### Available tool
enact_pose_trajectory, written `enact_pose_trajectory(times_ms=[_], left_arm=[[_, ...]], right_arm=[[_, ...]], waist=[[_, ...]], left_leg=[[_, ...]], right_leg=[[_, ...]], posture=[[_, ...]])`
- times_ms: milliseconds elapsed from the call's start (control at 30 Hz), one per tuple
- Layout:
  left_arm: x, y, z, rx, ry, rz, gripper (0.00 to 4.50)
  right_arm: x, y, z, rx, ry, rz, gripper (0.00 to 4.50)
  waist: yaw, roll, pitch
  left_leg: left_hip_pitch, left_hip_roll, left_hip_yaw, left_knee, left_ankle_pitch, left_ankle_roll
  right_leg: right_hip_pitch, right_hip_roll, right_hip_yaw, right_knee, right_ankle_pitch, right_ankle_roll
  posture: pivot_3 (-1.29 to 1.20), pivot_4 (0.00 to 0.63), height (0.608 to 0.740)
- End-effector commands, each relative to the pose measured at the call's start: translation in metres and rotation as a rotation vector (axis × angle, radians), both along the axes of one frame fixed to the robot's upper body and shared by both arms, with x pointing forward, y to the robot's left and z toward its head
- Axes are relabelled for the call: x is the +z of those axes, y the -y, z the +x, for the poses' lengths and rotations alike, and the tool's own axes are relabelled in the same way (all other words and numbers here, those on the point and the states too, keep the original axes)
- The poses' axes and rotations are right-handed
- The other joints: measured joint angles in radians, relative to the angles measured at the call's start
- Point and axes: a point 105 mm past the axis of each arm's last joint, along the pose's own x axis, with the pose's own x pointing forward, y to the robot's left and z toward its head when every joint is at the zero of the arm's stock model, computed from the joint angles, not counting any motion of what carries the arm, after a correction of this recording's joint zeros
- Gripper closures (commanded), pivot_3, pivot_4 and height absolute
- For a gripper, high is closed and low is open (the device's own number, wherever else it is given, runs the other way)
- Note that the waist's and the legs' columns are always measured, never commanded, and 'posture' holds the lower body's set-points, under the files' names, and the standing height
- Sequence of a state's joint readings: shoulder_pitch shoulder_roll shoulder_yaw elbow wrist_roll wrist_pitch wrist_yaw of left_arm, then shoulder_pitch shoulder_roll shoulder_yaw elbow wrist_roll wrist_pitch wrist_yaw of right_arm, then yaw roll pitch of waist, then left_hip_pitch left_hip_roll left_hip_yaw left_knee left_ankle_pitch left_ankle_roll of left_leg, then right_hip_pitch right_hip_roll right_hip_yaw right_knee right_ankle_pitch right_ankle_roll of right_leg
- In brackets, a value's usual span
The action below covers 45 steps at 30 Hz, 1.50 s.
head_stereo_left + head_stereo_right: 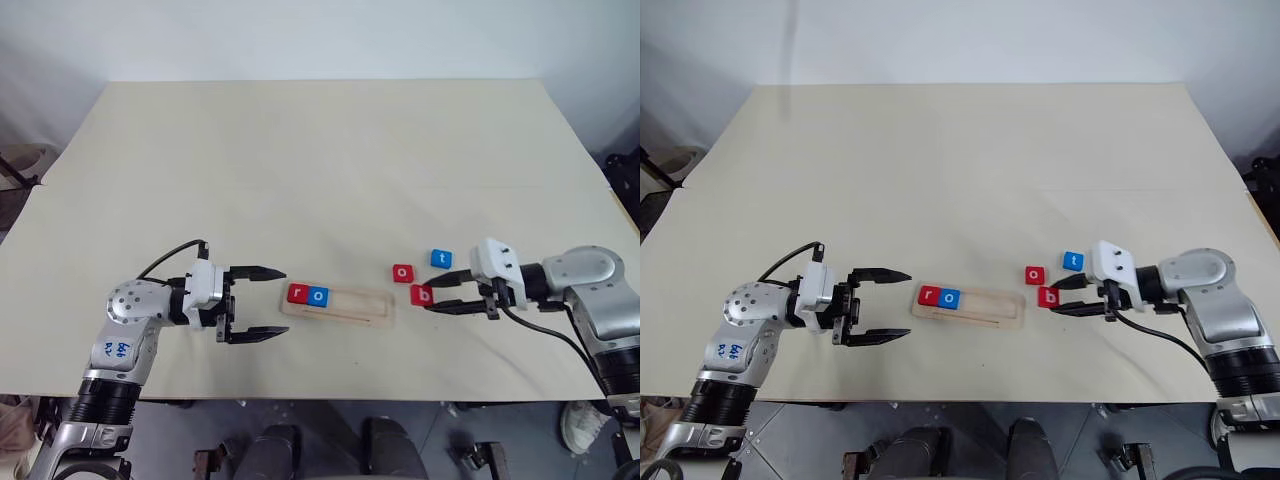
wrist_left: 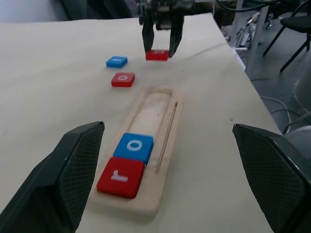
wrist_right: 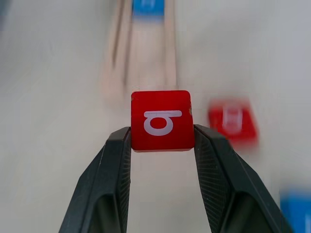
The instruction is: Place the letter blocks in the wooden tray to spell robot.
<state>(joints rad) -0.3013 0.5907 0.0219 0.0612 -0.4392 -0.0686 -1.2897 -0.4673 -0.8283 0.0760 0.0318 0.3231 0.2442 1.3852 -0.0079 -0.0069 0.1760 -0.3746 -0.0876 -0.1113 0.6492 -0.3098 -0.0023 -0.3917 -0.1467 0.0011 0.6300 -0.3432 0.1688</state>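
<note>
The wooden tray lies near the table's front edge, with a red r block and a blue o block side by side at its left end. My right gripper is shut on the red b block, just right of the tray's right end and low over the table. A red o block and a blue t block lie on the table just behind it. Left of the tray, my left gripper stands open and empty, pointing at the tray's left end.
The pale table stretches wide behind the tray. Its front edge runs close below both grippers. The tray's slot right of the blue o is bare wood.
</note>
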Motion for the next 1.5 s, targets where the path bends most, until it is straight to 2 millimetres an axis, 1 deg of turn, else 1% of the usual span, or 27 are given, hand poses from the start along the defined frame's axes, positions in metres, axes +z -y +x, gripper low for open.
enact_pose_trajectory(times_ms=[33,200,300,400,667,1033,1067,1167,1300,1333,1500], left_arm=[[0.001,-0.005,0.0,0.019,0.016,0.001,0.0],[0.0,-0.004,0.0,0.022,0.016,0.0,0.0],[0.0,-0.004,-0.001,0.027,0.017,-0.001,0.0],[0.0,-0.006,-0.002,0.037,0.018,-0.001,0.0],[-0.001,-0.007,-0.003,0.06,0.018,-0.011,0.0],[0.0,-0.007,-0.003,0.069,0.022,-0.014,0.0],[0.0,-0.007,-0.003,0.069,0.023,-0.014,0.0],[0.0,-0.006,-0.003,0.068,0.022,-0.015,0.0],[0.001,-0.006,-0.002,0.066,0.022,-0.017,0.0],[0.001,-0.005,-0.002,0.065,0.022,-0.018,0.0],[0.001,-0.005,-0.002,0.063,0.021,-0.019,0.0]], right_arm=[[0.01,-0.036,0.001,-0.01,0.004,0.007,3.03],[0.004,-0.074,0.008,-0.038,-0.029,0.013,3.03],[-0.002,-0.084,0.01,-0.048,-0.036,-0.006,3.03],[-0.012,-0.087,0.01,-0.041,-0.027,-0.052,3.03],[-0.018,-0.095,0.007,-0.025,-0.03,-0.076,3.03],[-0.02,-0.099,0.005,-0.028,-0.057,-0.074,3.03],[-0.018,-0.1,0.007,-0.039,-0.052,-0.067,2.3],[-0.014,-0.102,0.009,-0.049,-0.036,-0.051,1.43],[-0.008,-0.101,0.01,-0.05,-0.018,-0.041,0.09],[-0.005,-0.1,0.009,-0.05,-0.015,-0.038,0.04],[0.004,-0.094,0.002,-0.034,-0.023,-0.009,0.04]], waist=[[0.003,0.0,0.0],[0.009,0.0,0.0],[0.008,0.0,0.0],[0.006,0.0,0.0],[0.003,0.0,0.0],[0.004,0.0,0.0],[0.003,0.0,0.0],[0.003,0.0,0.0],[0.004,0.0,0.0],[0.004,0.0,0.0],[0.004,0.0,0.0]], left_leg=[[0.0,0.0,0.0,0.0,0.0,0.0],[-0.002,-0.002,-0.002,0.0,0.0,0.0],[-0.002,-0.002,-0.003,0.0,0.0,0.0],[-0.002,-0.002,-0.003,0.0,0.0,0.0],[-0.002,-0.002,-0.003,0.0,0.0,0.0],[-0.002,-0.002,-0.003,0.0,0.0,0.0],[-0.002,-0.002,-0.003,0.0,0.0,0.0],[-0.002,-0.002,-0.003,0.0,0.0,0.0],[-0.002,-0.002,-0.003,0.0,0.0,0.0],[-0.002,-0.002,-0.003,0.0,0.0,0.0],[-0.002,-0.002,-0.003,0.0,0.0,0.0]], right_leg=[[0.0,0.0,0.0,0.0,0.0,0.0],[-0.001,-0.001,-0.001,0.0,0.0,0.0],[-0.001,-0.001,-0.002,0.0,0.0,0.0],[-0.001,-0.001,-0.002,0.0,0.0,0.0],[-0.002,-0.001,-0.002,0.002,0.0,0.0],[-0.002,-0.001,-0.002,0.002,0.0,0.0],[-0.002,-0.001,-0.002,0.002,0.0,0.0],[-0.002,-0.001,-0.002,0.002,0.0,0.0],[-0.002,-0.001,-0.002,0.002,0.0,0.0],[-0.002,-0.001,-0.002,0.002,0.0,0.0],[-0.002,-0.001,-0.002,0.002,0.0,0.0]], posture=[[0.0,0.15,0.74],[0.0,0.15,0.74],[0.0,0.15,0.74],[0.0,0.15,0.74],[0.0,0.15,0.74],[0.0,0.15,0.74],[0.0,0.15,0.74],[0.0,0.15,0.74],[0.0,0.15,0.74],[0.0,0.15,0.74],[0.0,0.15,0.74]])
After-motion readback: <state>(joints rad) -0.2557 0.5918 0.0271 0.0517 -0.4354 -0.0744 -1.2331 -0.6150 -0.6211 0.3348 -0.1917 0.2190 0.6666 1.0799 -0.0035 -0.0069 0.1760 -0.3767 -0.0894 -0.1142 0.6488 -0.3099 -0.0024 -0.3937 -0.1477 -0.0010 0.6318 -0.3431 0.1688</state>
